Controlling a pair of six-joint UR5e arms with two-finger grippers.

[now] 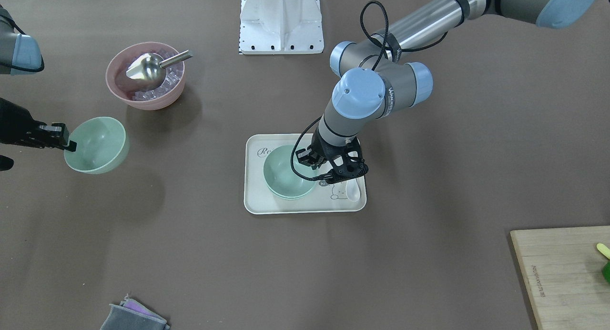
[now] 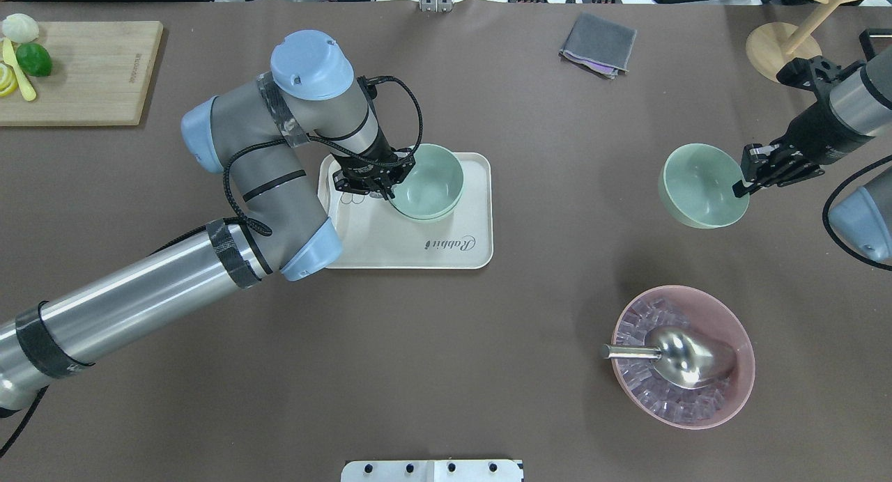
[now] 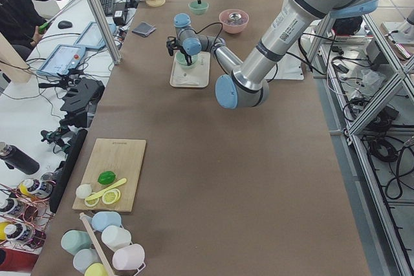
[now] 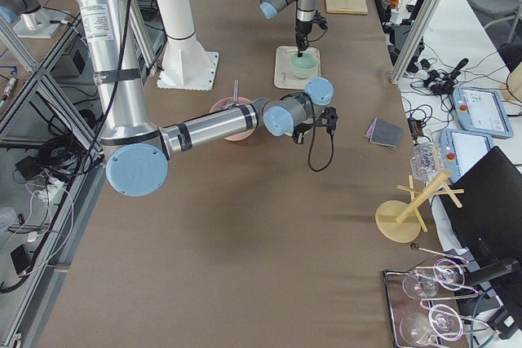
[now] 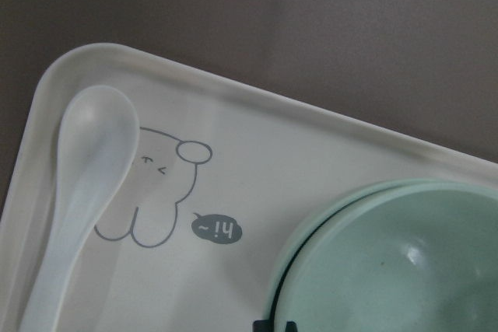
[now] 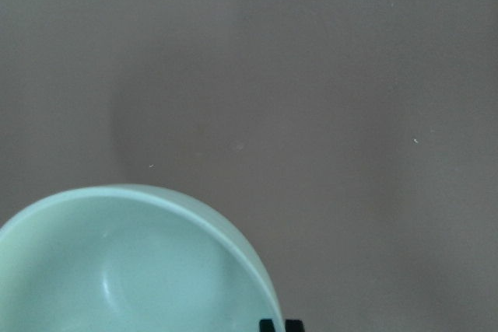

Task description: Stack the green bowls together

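Two pale green bowls (image 2: 428,179) sit nested on a cream tray (image 2: 404,249); the nested rims show in the left wrist view (image 5: 405,262). My left gripper (image 2: 391,184) is shut on the upper bowl's rim on its side nearest the arm; it also shows in the front view (image 1: 318,170). A third green bowl (image 2: 700,186) hangs tilted above the table at the right, away from the tray. My right gripper (image 2: 743,184) is shut on its rim. That bowl (image 1: 97,144) casts a shadow on the table below it.
A pink bowl (image 2: 683,356) with ice and a metal scoop stands near the held bowl. A white spoon (image 1: 353,190) lies on the tray beside the stack. A cutting board (image 2: 83,71), a grey cloth (image 2: 598,43) and a wooden stand (image 2: 773,47) lie at the far edge.
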